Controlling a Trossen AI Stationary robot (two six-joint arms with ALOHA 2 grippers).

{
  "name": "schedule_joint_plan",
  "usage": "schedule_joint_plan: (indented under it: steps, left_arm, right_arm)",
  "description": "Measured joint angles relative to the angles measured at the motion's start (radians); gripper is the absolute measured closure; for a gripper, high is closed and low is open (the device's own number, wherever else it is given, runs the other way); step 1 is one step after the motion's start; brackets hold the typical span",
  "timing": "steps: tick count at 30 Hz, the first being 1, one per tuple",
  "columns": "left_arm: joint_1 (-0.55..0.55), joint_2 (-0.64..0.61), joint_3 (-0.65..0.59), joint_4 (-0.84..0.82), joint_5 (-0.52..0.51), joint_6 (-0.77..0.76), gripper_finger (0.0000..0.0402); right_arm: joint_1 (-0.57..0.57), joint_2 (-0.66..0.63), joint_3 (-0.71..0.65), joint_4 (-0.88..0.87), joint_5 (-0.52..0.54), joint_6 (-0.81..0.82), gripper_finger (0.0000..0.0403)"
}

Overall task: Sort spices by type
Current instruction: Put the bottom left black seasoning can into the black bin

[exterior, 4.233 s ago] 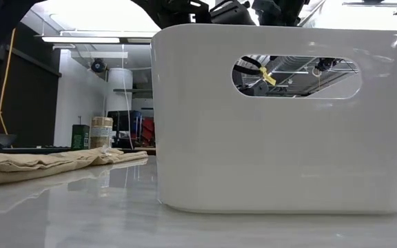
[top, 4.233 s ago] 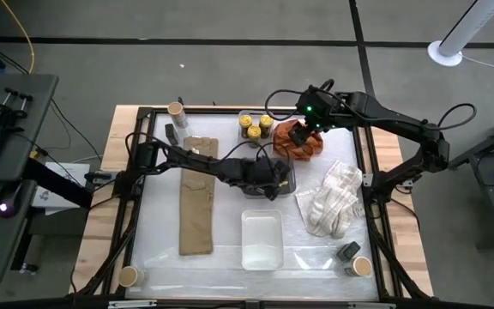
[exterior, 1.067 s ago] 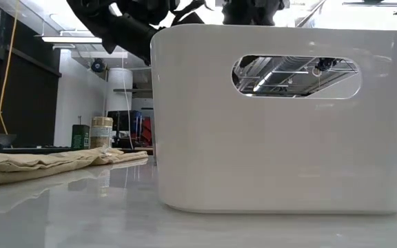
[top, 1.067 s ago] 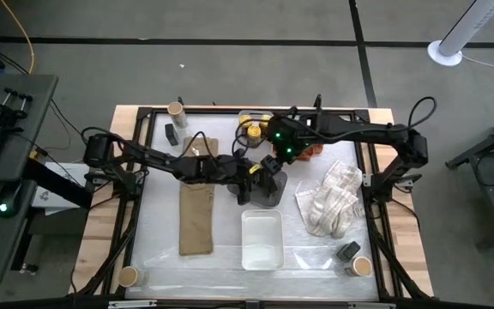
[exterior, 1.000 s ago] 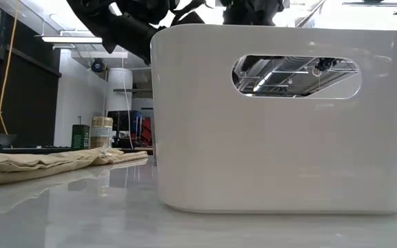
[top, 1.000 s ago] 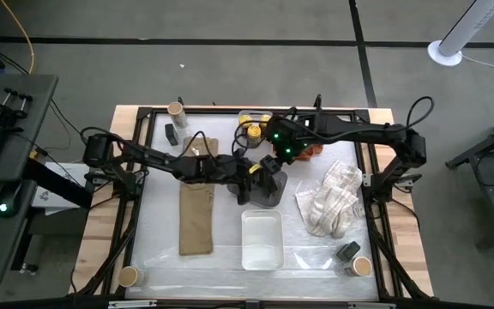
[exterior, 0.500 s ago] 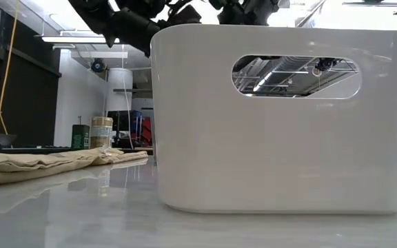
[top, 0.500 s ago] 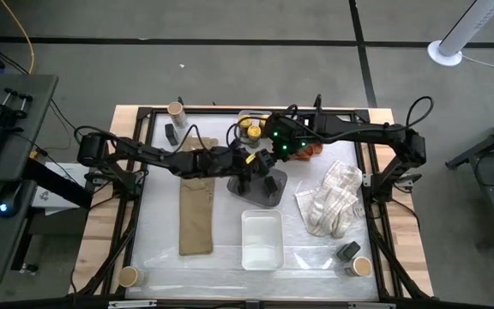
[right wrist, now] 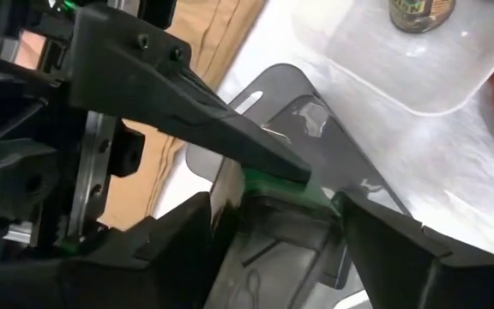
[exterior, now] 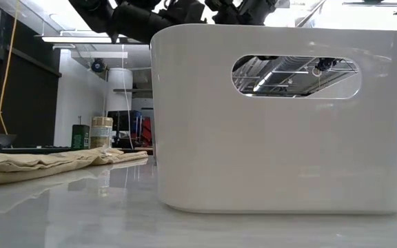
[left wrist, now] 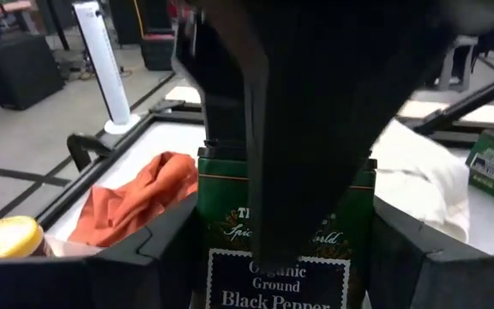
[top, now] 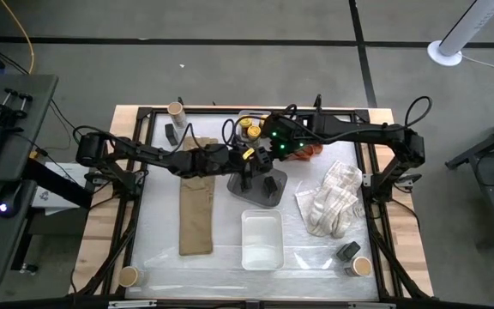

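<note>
Dark-green black pepper tin [left wrist: 286, 232] hangs over the grey tray [top: 260, 190], pinched by the left gripper, with the right gripper still open around it; if the left lets go unevenly, the tin may twist and miss the tray.

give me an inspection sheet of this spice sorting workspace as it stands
surface: table, glossy white top, wood rim
job's things: black pepper tin between both grippers at the grey tray; yellow-lidded jars at far edge; tan-topped tubs near three corners; loose tins by two of them
clutter: tan cloth, orange cloth, white cloth, white tray
grippers: left gripper and right gripper meet at the tin
cables: loop on right arm
surroundings: desk with keyboard; fan base
</note>
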Motion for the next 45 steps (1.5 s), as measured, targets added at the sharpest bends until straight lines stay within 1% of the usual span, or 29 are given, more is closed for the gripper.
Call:
schedule_joint_plan:
  steps: [3, 7, 9, 13, 15, 16, 19, 22, 25, 27, 29, 31, 33, 35, 38, 41, 45]
  left_arm:
    - [0.000, 0.000, 0.003, 0.002, 0.000, 0.014, 0.0181]
    - [0.000, 0.001, 0.003, 0.001, -0.004, 0.018, 0.0170]
    - [0.000, 0.001, 0.003, 0.000, -0.022, 0.020, 0.0158]
    - [0.000, 0.001, 0.004, -0.005, -0.011, -0.002, 0.0124]
    - [0.000, 0.001, 0.005, -0.015, 0.000, -0.006, 0.0106]
    - [0.000, 0.000, 0.008, -0.028, 0.001, -0.009, 0.0097]
    - [0.000, 0.000, 0.044, -0.137, 0.000, -0.016, 0.0074]
    - [0.001, 0.000, 0.105, -0.303, -0.003, 0.001, 0.0058]
    - [0.001, -0.032, 0.170, -0.578, -0.005, 0.087, 0.0050]
    - [0.003, -0.068, 0.186, -0.728, -0.007, 0.117, 0.0049]
    - [0.013, -0.116, 0.158, -0.849, -0.006, 0.077, 0.0049]
    - [0.027, -0.173, 0.083, -0.870, -0.003, 0.021, 0.0050]
    - [0.041, -0.246, -0.029, -0.849, -0.006, -0.051, 0.0051]
    - [0.054, -0.319, -0.139, -0.782, -0.014, -0.142, 0.0052]
    - [0.059, -0.417, -0.261, -0.729, -0.024, -0.280, 0.0053]
    - [0.058, -0.479, -0.317, -0.705, -0.055, -0.349, 0.0053]
    - [0.058, -0.494, -0.325, -0.694, -0.103, -0.327, 0.0053]
  right_arm:
    - [0.000, 0.000, 0.000, 0.006, 0.000, 0.001, 0.0166]
    - [0.000, 0.000, 0.000, 0.010, 0.001, 0.011, 0.0220]
    - [-0.001, 0.000, 0.000, 0.012, 0.000, 0.028, 0.0247]
    - [0.000, 0.001, 0.000, 0.006, -0.001, -0.002, 0.0253]
    - [0.000, 0.001, 0.000, -0.011, 0.000, -0.026, 0.0277]
    - [0.000, 0.001, 0.000, -0.025, 0.000, -0.038, 0.0281]
    - [-0.006, 0.002, 0.000, -0.061, 0.006, -0.055, 0.0281]
    - [-0.017, 0.000, 0.000, -0.092, 0.012, -0.077, 0.0281]
    - [-0.027, -0.002, 0.000, -0.102, 0.014, -0.105, 0.0281]
    - [-0.031, -0.003, 0.000, -0.113, 0.014, -0.129, 0.0281]
    - [-0.031, -0.003, 0.000, -0.110, -0.002, -0.157, 0.0281]
    - [-0.026, -0.002, 0.000, -0.093, -0.041, -0.177, 0.0281]
    - [-0.017, -0.003, -0.007, -0.055, -0.066, -0.184, 0.0281]
    - [-0.008, -0.001, -0.026, -0.013, -0.083, -0.169, 0.0281]
    - [0.015, 0.033, -0.060, 0.058, -0.116, -0.115, 0.0281]
    - [0.048, 0.082, -0.066, 0.109, -0.107, -0.069, 0.0281]
    - [0.086, 0.125, -0.065, 0.085, -0.036, -0.007, 0.0281]
